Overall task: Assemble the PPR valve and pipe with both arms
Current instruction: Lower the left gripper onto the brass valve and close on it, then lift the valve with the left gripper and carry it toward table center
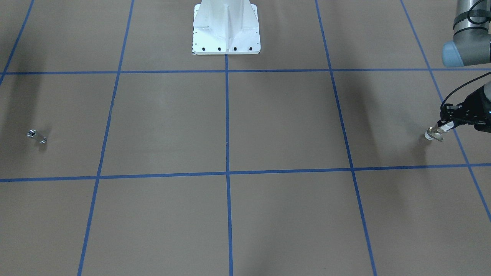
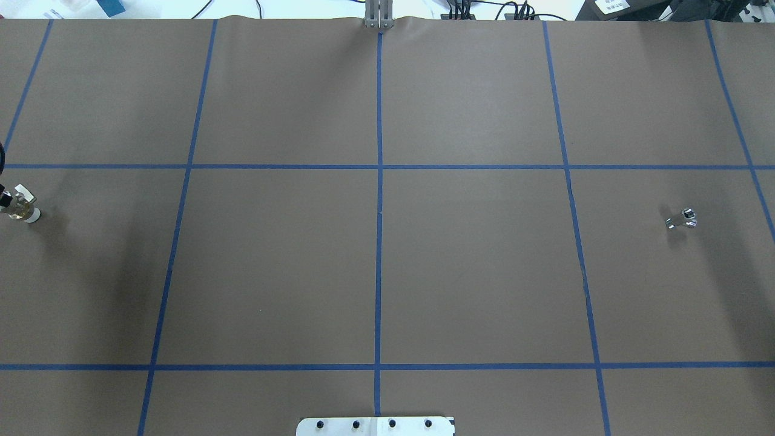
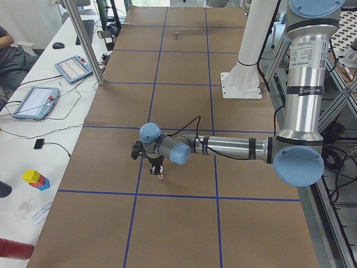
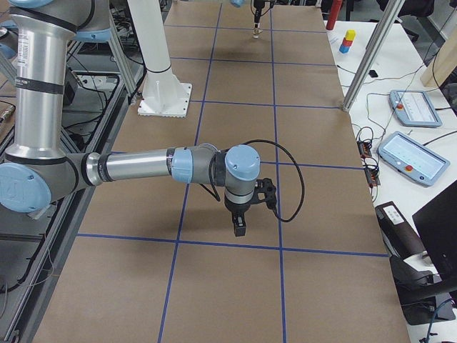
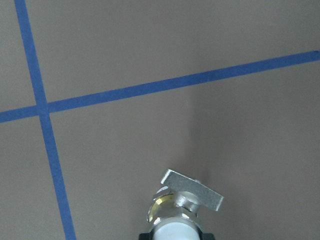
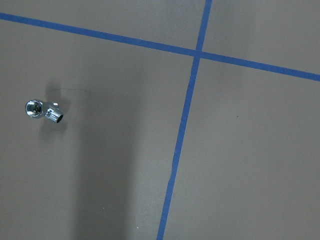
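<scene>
The left gripper (image 1: 447, 123), far out on the robot's left of the white pedestal (image 1: 226, 27), is grasping the valve (image 1: 434, 133) by one white end, its jaws clamped on it. The valve's flat tab and brass middle are projecting beyond the jaws. The pipe (image 1: 37, 136) is lying alone on the brown desk (image 1: 268, 126), far out on the pedestal's opposite side. The right gripper (image 4: 239, 227) is hanging over the desk on that same side. Whether its jaws are released or clenched cannot be told.
</scene>
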You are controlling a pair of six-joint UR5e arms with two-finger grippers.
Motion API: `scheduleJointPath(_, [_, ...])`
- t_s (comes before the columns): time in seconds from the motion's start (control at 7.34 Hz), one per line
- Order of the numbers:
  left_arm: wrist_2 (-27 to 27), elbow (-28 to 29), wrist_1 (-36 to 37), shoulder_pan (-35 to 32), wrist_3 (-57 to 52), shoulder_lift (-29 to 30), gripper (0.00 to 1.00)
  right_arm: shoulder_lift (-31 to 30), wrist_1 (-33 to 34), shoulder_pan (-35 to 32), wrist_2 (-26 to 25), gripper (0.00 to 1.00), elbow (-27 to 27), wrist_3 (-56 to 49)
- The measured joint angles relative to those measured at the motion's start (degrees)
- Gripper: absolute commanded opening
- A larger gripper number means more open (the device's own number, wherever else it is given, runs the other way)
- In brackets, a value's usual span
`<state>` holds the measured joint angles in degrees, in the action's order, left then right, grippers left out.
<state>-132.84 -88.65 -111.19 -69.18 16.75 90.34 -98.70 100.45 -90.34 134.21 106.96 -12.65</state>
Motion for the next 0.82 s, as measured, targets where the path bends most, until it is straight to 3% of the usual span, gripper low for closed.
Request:
scheduleJointPath(0.41, [0.0, -4.2, 1.1, -0.1, 2.8, 0.6, 0.00, 0.0, -0.1, 0.1, 0.7, 1.00, 0.0, 0.1])
scheduleJointPath(0.82, [0.2, -11.2, 4.3, 4.2, 17.2, 6.1, 0.00, 0.3, -1.1, 0.5, 1.8, 1.00, 0.2, 0.2])
